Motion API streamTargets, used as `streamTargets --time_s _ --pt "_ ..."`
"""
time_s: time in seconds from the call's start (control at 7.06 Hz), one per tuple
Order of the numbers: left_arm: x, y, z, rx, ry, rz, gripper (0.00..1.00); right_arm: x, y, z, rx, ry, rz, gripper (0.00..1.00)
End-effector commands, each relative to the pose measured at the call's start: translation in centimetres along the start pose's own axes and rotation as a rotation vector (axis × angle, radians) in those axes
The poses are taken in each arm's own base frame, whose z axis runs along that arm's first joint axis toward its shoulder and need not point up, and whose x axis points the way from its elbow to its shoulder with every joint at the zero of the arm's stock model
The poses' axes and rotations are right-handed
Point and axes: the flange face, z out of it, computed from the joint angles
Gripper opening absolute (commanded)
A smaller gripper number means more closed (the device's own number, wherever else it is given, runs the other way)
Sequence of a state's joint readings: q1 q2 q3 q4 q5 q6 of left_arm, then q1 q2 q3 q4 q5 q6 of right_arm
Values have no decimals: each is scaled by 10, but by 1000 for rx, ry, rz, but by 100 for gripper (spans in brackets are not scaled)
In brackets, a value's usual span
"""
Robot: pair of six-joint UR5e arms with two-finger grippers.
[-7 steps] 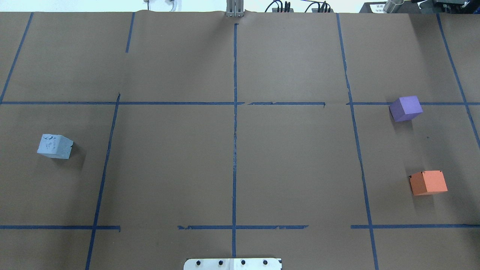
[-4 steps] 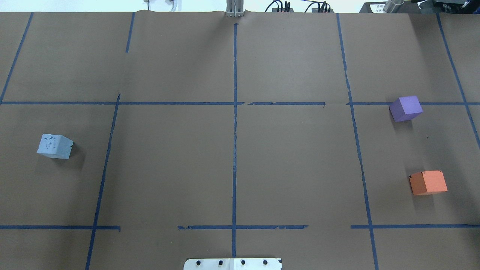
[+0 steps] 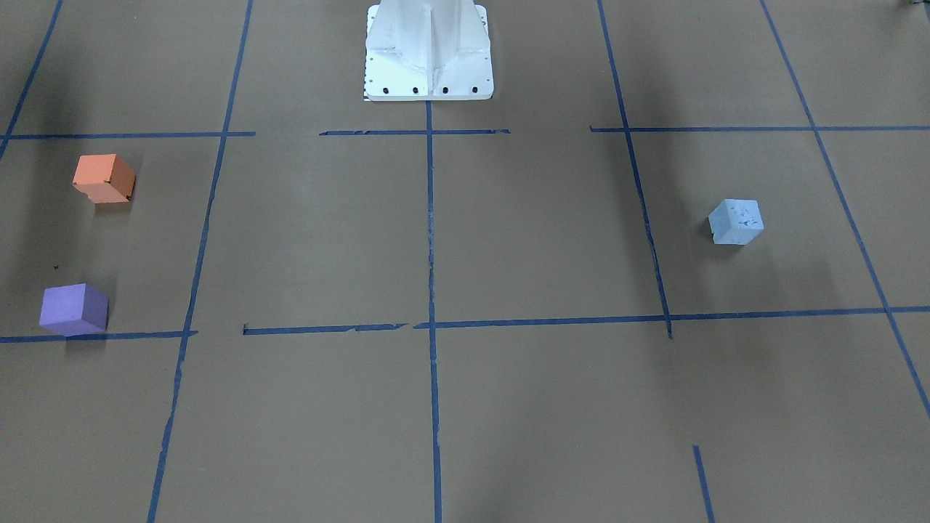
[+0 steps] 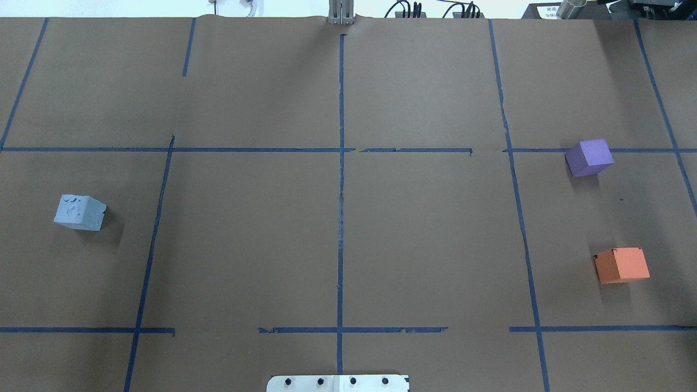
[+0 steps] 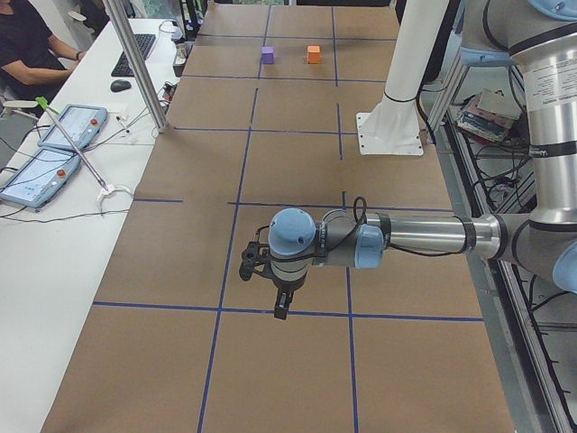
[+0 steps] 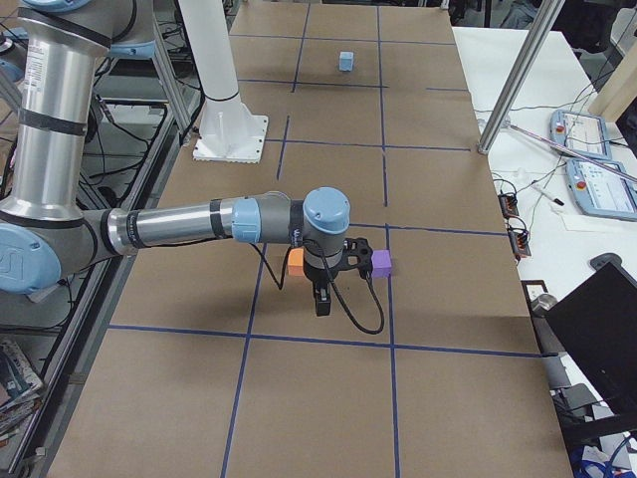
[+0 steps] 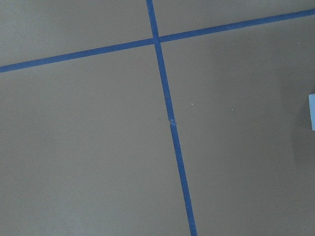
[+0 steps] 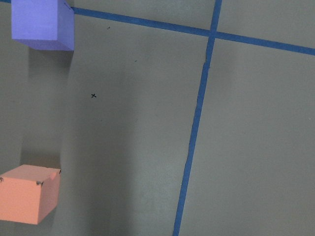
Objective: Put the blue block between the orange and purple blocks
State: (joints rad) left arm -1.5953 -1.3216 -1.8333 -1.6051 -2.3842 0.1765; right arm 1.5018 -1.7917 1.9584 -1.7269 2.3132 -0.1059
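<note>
Brown-paper tabletop [image 4: 245, 245], blue tape grid [image 4: 341, 218]. Find blue block [image 4: 80, 213] flat on paper at robot's left side; cube, so no long axis; edges roughly parallel to tape lines. Find purple block [image 4: 589, 157] on a tape line and orange block [image 4: 622, 265] nearer robot, both far right, apart from each other. See left gripper [image 5: 281, 302] and right gripper [image 6: 321, 299] pointing down above table. Cannot tell finger spacing on either.

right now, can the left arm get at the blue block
Probably yes: the blue block stands alone on the left side with nothing beside it, and the left gripper hangs where its wrist view catches the block's edge.
</note>
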Motion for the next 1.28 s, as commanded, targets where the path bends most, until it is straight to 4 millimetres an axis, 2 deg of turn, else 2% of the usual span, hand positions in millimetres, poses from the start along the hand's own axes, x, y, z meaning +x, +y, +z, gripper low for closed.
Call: streamTargets --time_s 0.0,0.57,0.71,0.85,0.99,1.13 --pt "0 1 0 0 1 3 100 0 0 0 0 0 0 100" --pt "5 -4 0 5 12 -9 100 0 0 1 -1 1 0 100" --pt "21 -13 13 -20 18 -63 100 0 0 2 -3 1 0 100" --pt "57 -28 40 -32 30 -37 100 2 0 4 -8 -1 9 100" --pt "83 -38 57 -11 46 -108 100 2 0 4 -8 -2 9 100" --pt "123 -61 71 -10 71 -182 100 1 0 5 -8 -16 10 100"
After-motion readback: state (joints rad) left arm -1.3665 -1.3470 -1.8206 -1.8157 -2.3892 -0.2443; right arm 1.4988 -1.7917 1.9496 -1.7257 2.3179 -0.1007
